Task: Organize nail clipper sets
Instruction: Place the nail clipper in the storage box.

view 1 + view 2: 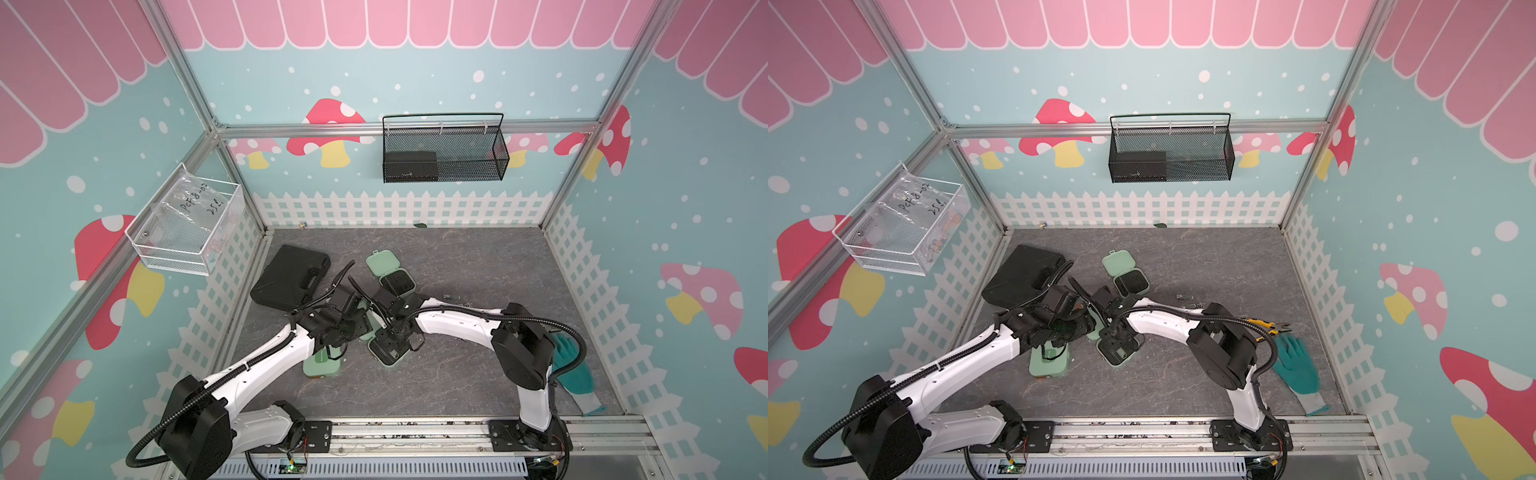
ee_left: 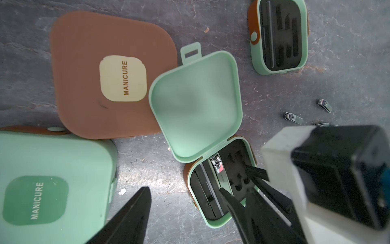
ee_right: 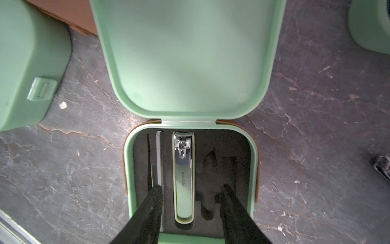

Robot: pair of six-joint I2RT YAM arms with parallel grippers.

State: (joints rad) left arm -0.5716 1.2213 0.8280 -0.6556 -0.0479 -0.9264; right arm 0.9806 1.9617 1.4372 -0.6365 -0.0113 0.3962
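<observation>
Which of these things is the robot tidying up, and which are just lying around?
For the job:
- open mint case
- big clipper slotted inside it
- second open mint case
- closed mint case
- brown case
- loose small clippers

Just lying about:
- big black case
- teal glove
- pliers
- black mesh basket
- white wire basket
</observation>
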